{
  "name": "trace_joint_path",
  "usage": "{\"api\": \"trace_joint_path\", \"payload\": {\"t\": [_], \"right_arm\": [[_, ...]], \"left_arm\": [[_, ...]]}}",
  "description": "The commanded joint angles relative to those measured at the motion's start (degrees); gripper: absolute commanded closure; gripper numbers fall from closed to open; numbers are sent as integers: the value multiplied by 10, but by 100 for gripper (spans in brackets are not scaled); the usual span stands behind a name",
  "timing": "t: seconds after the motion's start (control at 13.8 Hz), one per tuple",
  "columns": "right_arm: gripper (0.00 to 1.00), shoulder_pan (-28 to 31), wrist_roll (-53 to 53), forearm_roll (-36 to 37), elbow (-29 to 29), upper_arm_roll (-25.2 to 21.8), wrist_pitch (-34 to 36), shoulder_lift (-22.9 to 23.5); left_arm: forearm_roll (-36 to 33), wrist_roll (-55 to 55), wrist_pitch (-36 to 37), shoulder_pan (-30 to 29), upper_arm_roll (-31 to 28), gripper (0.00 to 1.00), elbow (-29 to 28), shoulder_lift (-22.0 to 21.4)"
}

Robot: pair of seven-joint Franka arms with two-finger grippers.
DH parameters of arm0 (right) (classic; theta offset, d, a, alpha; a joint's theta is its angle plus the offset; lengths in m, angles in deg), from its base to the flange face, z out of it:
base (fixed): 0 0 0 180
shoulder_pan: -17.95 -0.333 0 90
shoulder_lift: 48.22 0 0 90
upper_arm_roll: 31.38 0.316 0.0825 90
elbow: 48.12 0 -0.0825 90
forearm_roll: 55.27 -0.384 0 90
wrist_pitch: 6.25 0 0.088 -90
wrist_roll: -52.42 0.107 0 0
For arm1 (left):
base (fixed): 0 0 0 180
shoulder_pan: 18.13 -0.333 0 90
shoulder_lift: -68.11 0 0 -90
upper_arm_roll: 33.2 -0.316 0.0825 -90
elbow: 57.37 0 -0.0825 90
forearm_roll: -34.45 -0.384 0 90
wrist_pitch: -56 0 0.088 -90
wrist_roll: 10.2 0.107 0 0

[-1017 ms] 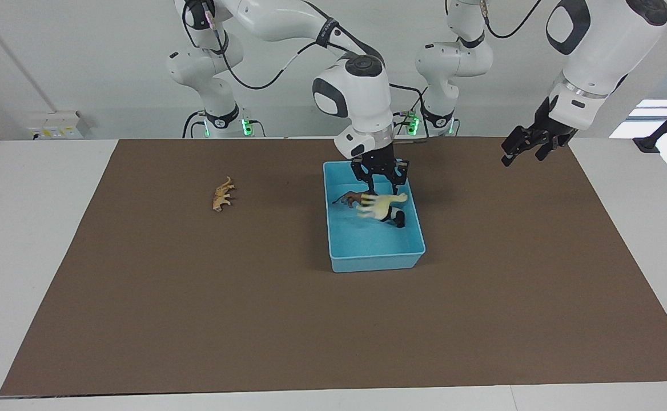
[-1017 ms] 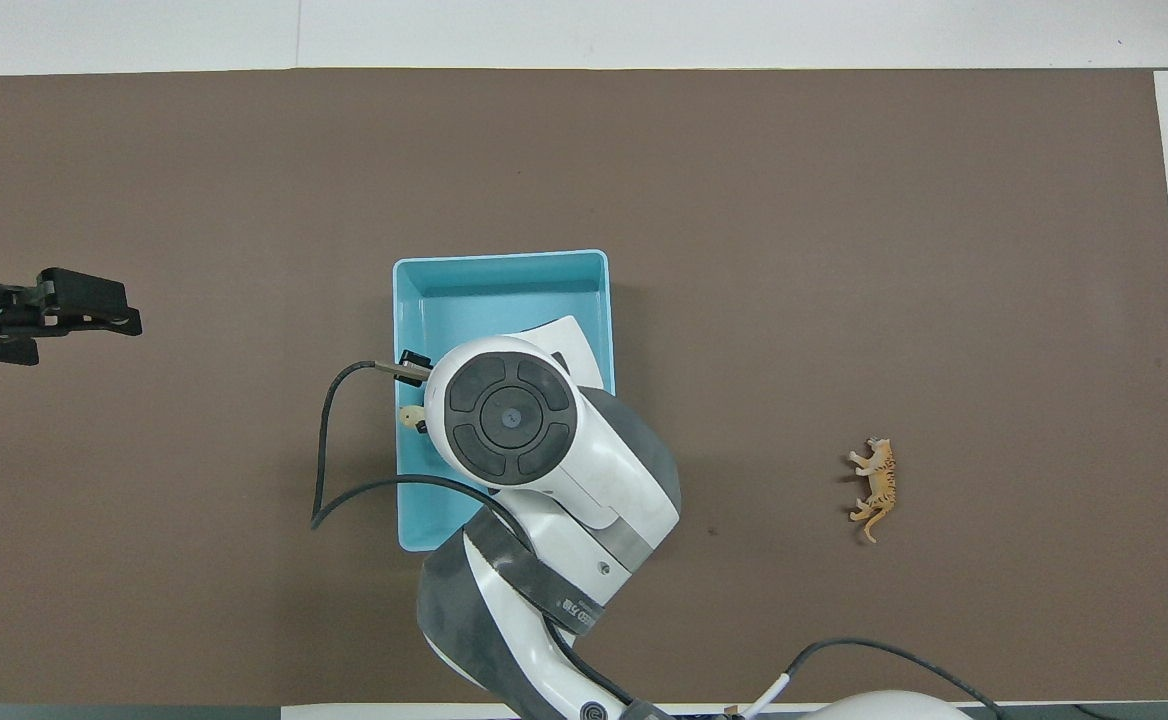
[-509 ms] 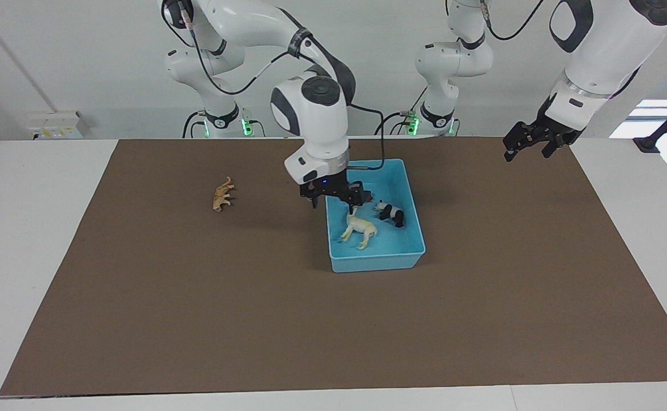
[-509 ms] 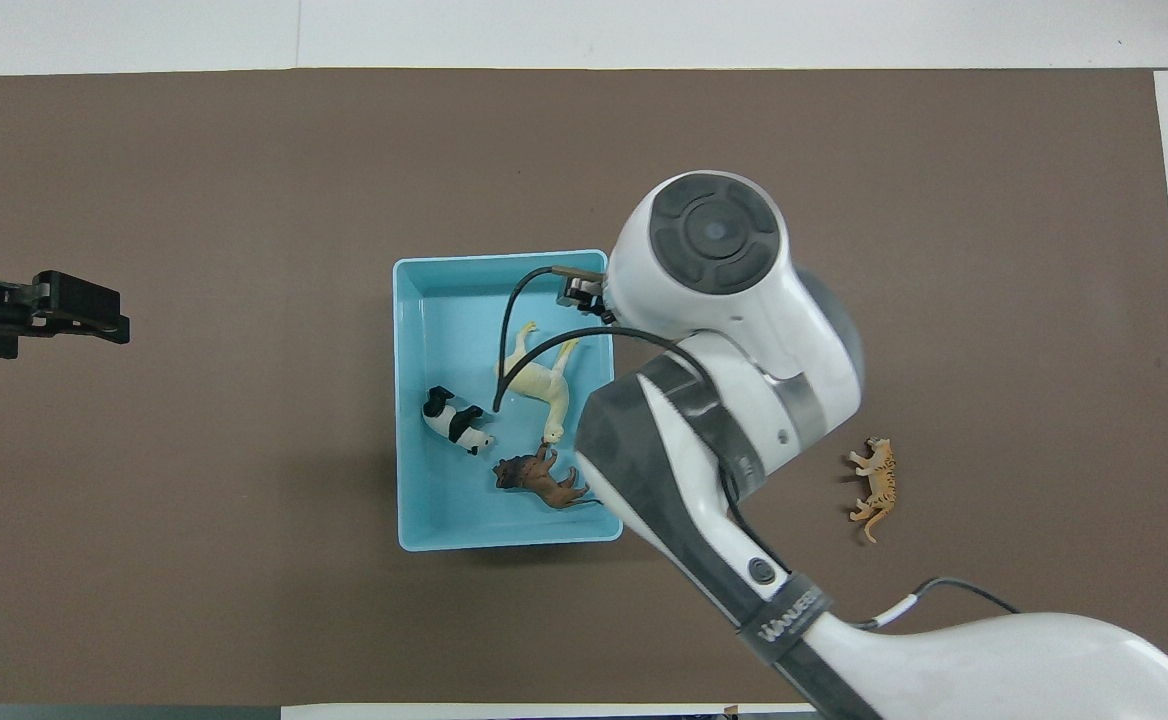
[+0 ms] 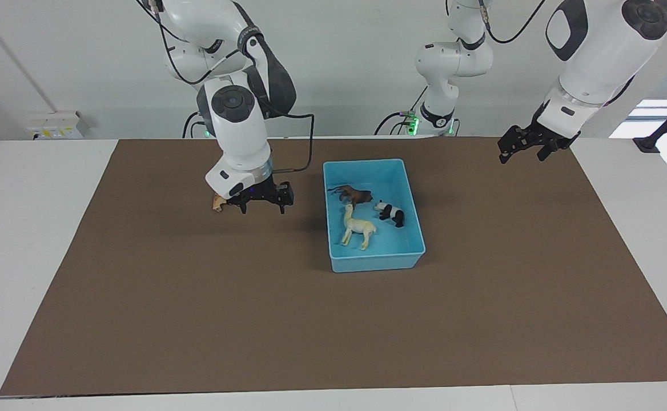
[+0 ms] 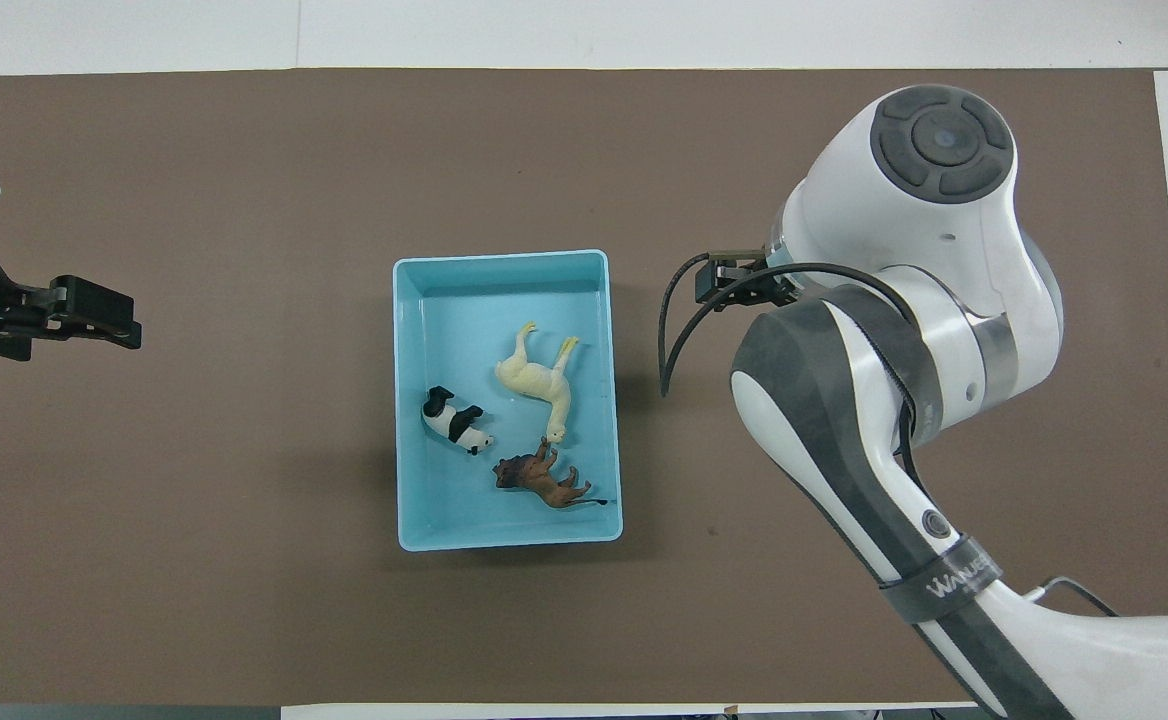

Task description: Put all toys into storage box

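- Inside the storage box [image 5: 416, 251]: the cream horse [image 5: 358, 227], lion [image 5: 354, 196] and panda [image 5: 390, 212] lie loose.
- On the mat toward the right arm's end: the tiger [image 5: 217, 201], mostly hidden by the right gripper [image 5: 261, 205], which hangs over the mat just beside it, fingers apart, empty.
- Left gripper [image 5: 525, 145]: waiting high at the mat's edge; fingers open.
- Risk: a descent offset from the small, flat-lying tiger may nudge it aside or pinch only a leg.

Bright, even light; soft shadows; sharp
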Motion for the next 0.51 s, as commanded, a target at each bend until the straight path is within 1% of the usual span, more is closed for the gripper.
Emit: {"api": "trace_joint_path", "payload": {"t": [0.0,0.07,0.22,0.29,0.44], "right_arm": [[0,17,-15,-2,-130,6,-71,-67],[0,29,-22,-2,-160,6,-100,-80],[0,66,-74,-2,-216,6,-165,-105],[0,82,-92,-4,-229,6,-169,-111],[0,88,-96,-6,-269,6,-177,-133]], "left_arm": [[-8,18,10,-5,4,0,12,9],[-8,19,10,-5,4,0,11,9],[-8,18,15,-1,4,0,13,11],[-7,19,15,0,4,0,5,6],[-7,17,7,2,4,0,-8,1]]}}
